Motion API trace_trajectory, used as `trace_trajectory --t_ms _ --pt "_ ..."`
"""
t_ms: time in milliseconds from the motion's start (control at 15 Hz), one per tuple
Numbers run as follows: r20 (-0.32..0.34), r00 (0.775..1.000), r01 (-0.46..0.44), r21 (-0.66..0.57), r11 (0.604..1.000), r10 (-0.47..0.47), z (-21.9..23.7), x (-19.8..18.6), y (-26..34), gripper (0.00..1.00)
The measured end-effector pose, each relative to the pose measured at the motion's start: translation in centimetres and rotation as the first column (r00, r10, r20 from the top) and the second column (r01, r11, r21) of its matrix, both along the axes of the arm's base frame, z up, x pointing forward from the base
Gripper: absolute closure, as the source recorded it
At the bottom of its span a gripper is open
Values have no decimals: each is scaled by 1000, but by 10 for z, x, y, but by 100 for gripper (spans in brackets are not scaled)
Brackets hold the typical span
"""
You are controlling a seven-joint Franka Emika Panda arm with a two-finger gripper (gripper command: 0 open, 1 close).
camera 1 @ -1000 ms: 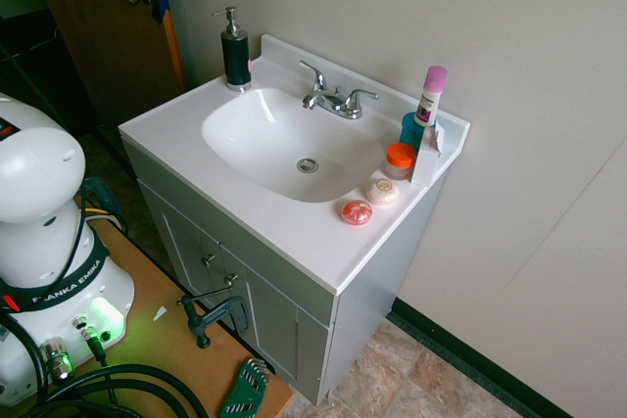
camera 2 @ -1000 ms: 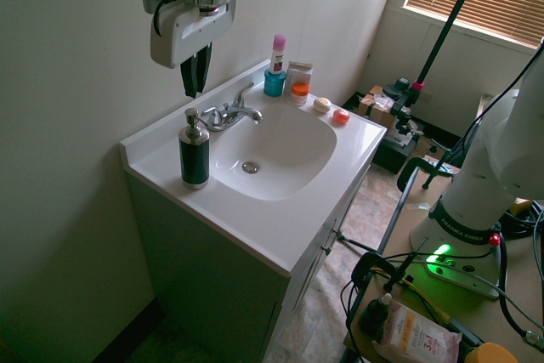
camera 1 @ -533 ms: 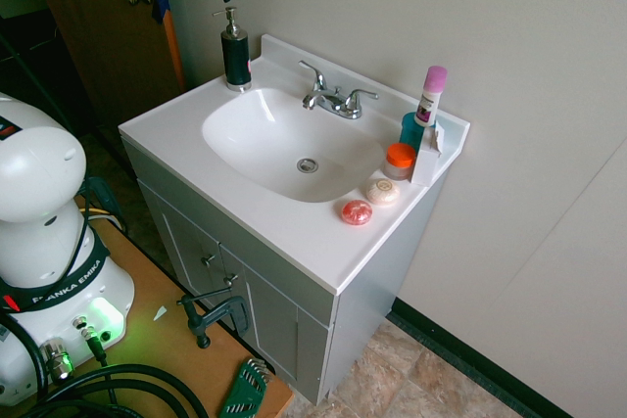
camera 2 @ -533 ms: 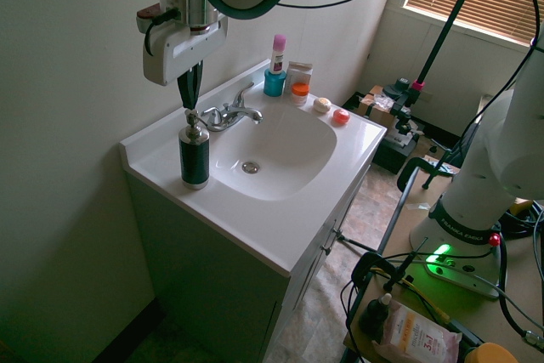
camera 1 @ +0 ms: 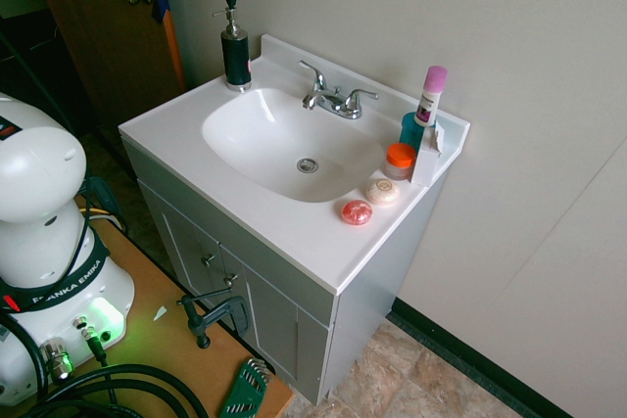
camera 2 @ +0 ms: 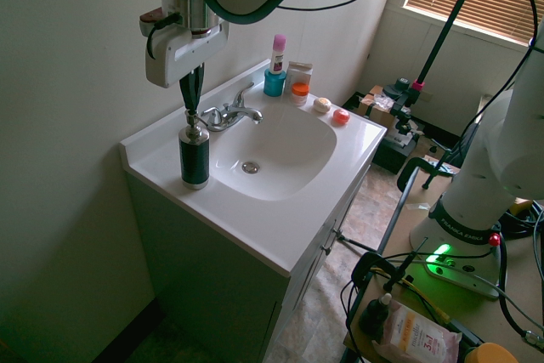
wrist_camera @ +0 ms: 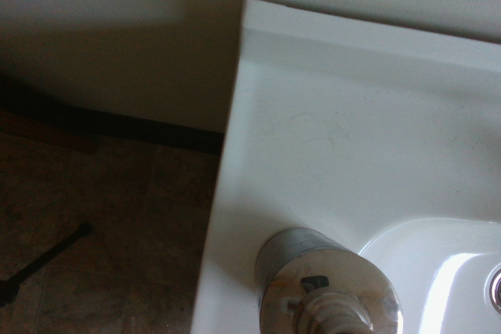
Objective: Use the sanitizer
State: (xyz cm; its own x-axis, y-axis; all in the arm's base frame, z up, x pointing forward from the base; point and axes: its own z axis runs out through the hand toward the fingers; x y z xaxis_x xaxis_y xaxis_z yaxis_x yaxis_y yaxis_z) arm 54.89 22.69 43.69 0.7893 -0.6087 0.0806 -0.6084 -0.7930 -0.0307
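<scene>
Item 1, the sanitizer [camera 1: 235,54]: a dark pump bottle standing upright at the far left corner of the table [camera 1: 284,232], between the basin [camera 1: 284,144] and the left edge. Its long axis runs vertical, with a silver pump head on top. In the wrist view we look straight down on the shiny shoulder and pump stem [wrist_camera: 329,291], with the table's left edge just beside it and the floor below.

Item 2, the end effector [camera 2: 192,108]: it hangs directly above the sanitizer, pointing straight down along the bottle's own axis. Its fingers are pressed together into one dark point, pinching nothing. The tip sits at the pump head; we cannot tell whether it touches or is a hair apart.

Relation for the coming move: we judge the pump lies straight beneath the tip, so the press would be a plain downward push along the bottle's axis, with no sideways travel called for.

Edges and room: the wall is close behind the bottle, and the table's left edge is close on the other side. An off-centre push could tip the bottle toward that edge. Toward the basin there is open room.

Item 3, other goods: the faucet [camera 1: 333,100] stands right of the bottle, apart from it. A pink-capped tube [camera 1: 429,95], an orange-lidded jar [camera 1: 399,159] and two round soaps [camera 1: 368,203] are grouped at the right end, well apart from the work.
</scene>
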Motion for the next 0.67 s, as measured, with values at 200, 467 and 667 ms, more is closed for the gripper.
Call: trace_trajectory --t_ms 200,467,667 --pt "4 1000 2 5 1000 -2 -8 -2 0 100" --pt "12 1000 11 16 1000 -11 -17 -6 3 100" --pt "3 1000 24 52 998 -24 -16 -16 5 0"
